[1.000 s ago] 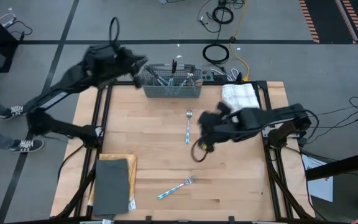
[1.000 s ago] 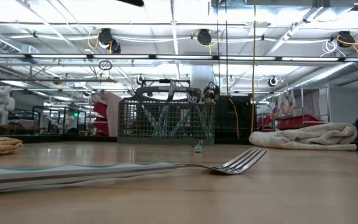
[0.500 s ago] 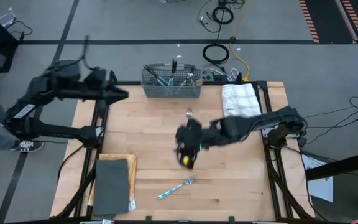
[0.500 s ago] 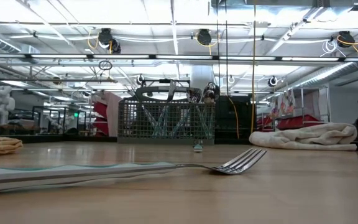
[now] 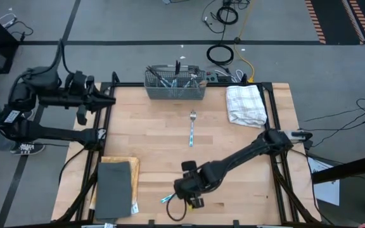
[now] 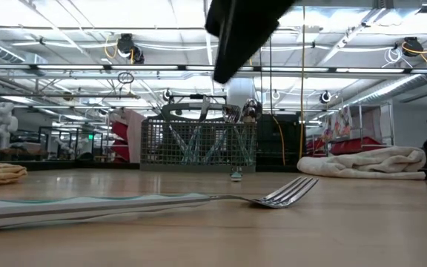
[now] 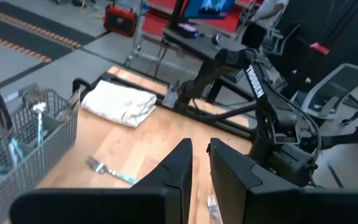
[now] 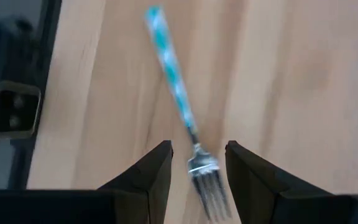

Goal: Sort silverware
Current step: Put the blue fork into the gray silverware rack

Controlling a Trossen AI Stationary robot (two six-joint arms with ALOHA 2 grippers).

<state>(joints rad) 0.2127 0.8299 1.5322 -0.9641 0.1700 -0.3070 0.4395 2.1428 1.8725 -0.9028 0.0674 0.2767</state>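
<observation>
A fork with a blue-and-white handle [image 8: 171,81] lies flat near the table's near edge, also seen in the low view [image 6: 87,202]. My right gripper [image 8: 197,163] hangs open above its head, one finger on either side of the tines [image 8: 207,186], clear of them. It is the dark shape at the top of the low view [image 6: 239,30]. A second fork [image 5: 192,128] lies flat mid-table. The grey mesh basket [image 5: 175,87] at the far edge holds several upright pieces. My left gripper [image 7: 200,163] is over the left frame rail, a narrow gap between its fingers and nothing in it.
A folded white towel [image 5: 244,104] lies at the far right. A grey pad [image 5: 114,188] on a woven mat sits at the near left corner. Black frame rails [image 5: 100,120] run along both sides. Cables [image 5: 220,54] lie on the floor beyond the basket.
My right gripper has swung from the table's middle right toward the near edge and sunk, rolling as it went, and now hangs over the near fork's head. My left gripper has drawn back from the basket toward the table's left edge. Neither fork has moved.
</observation>
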